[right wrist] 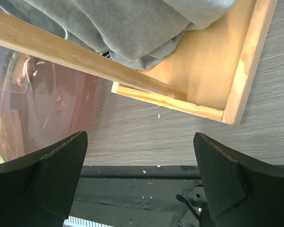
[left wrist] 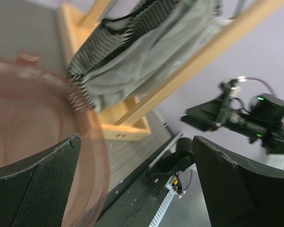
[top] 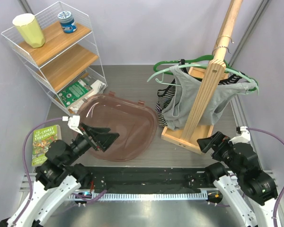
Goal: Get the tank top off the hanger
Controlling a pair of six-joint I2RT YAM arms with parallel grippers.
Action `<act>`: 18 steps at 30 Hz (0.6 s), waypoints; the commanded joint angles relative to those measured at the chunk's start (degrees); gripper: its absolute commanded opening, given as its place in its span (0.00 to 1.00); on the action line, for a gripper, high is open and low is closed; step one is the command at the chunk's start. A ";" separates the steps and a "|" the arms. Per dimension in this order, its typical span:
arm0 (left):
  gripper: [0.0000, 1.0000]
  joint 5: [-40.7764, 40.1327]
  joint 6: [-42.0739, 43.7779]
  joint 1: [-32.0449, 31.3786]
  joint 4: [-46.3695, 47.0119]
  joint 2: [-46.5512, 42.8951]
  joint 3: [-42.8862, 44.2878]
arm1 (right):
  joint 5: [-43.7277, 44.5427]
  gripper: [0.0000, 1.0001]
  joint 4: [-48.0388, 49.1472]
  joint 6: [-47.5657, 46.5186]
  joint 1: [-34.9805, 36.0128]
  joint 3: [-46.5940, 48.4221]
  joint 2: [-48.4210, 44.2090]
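While tank top (top: pixel 180 106) hangs on hanger (top: pixel 234 72) far right | my left gripper (top: pixel 108 140): jaws wide | right gripper (top: pixel 207 142): jaws wide

From above the light is bright, soft and even, falling from overhead; shadows beside the wooden stand (top: pixel 177 137) are faint; the steel plate (top: pixel 146 215) at the near edge carries a pale sheen, the brown tub (top: pixel 118 127) thin glints. My left wrist view is smeared, the striped cloth (left wrist: pixel 116 35) streaked; my right wrist view is crisp on the wood grain, though my right fingers (right wrist: pixel 52 184) sit dark and soft-edged.
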 commanded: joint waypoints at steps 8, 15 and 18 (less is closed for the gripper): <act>1.00 -1.00 -1.66 0.26 -12.36 8.15 6.95 | -1.73 1.00 -2.15 -8.99 -0.18 11.14 0.65; 1.00 5.69 1.15 0.26 -4.89 16.13 11.67 | 4.15 1.00 -4.35 -10.66 -0.18 16.95 6.80; 0.99 9.81 3.26 0.26 -3.05 24.74 16.34 | 8.54 1.00 -4.09 -11.36 -0.18 21.07 10.05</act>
